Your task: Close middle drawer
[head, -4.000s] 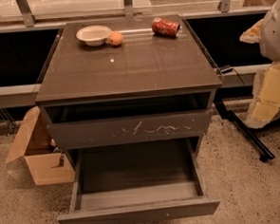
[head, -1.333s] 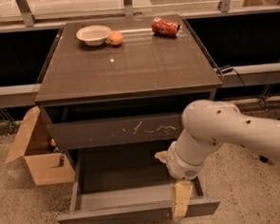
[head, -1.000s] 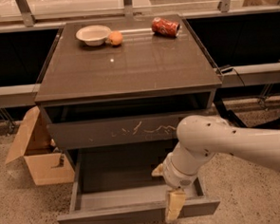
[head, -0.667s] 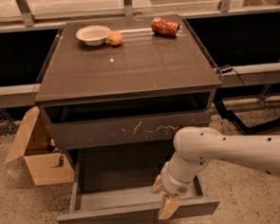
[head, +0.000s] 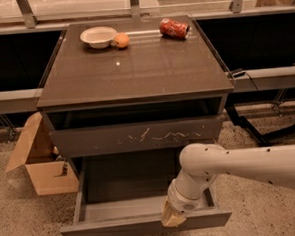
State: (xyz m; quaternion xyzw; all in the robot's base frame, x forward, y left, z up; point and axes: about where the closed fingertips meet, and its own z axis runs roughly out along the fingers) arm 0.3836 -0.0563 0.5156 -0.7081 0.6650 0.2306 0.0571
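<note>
So the middle drawer [head: 119,231] is hanging wide open, pulled out toward me from under the scratched-up top drawer front [head: 138,136], grey inside showing. Its long side runs left to right, with the plain front facing out into the room. The white arm [head: 250,166] reaches in from the right and the tan tool [head: 172,216] sits at the drawer's front edge, right of middle. Honestly can't tell if it's spread or closed. Up on the bench [head: 135,75]: a bowl [head: 98,36], an orange [head: 121,40] right beside it, and a red can [head: 174,28] on its side.
</note>
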